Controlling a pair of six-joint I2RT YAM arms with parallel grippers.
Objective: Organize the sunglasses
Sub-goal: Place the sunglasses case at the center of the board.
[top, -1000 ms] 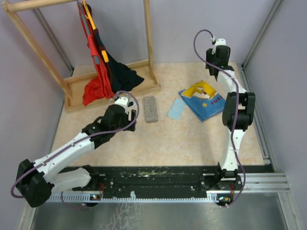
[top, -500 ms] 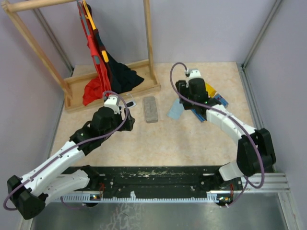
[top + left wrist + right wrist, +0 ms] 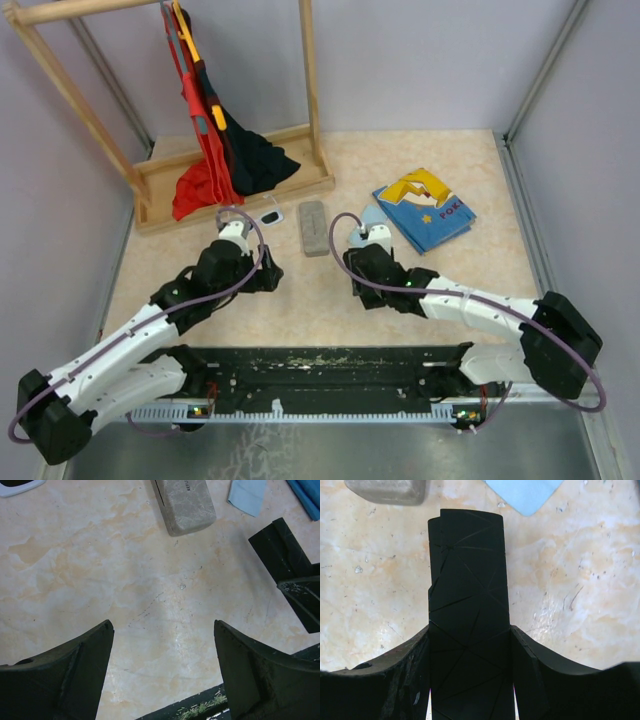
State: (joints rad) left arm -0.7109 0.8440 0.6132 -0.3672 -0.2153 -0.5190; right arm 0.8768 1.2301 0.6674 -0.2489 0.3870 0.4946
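The white-framed sunglasses [image 3: 270, 216] [image 3: 17, 485] lie on the table in front of the wooden rack, just left of a grey case [image 3: 313, 228] [image 3: 184, 502]. My left gripper [image 3: 268, 276] [image 3: 162, 645] hangs open over bare table nearer than both, with nothing between its fingers. Low over the table centre, my right gripper [image 3: 357, 268] [image 3: 470, 630] is shut on a black faceted case [image 3: 467, 590] [image 3: 280, 547], which sticks out forward past the fingers. A light-blue cloth [image 3: 362, 226] [image 3: 525, 492] lies just beyond it, partly hidden by the right wrist.
A wooden clothes rack [image 3: 235, 190] with red and dark garments stands at the back left. A blue printed cloth [image 3: 425, 208] lies at the back right. The black base rail [image 3: 320, 365] runs along the near edge. Grey walls enclose the table.
My right arm swung down from upright at the back right to low over the table centre. My left gripper drew back from the sunglasses toward the near edge, still open.
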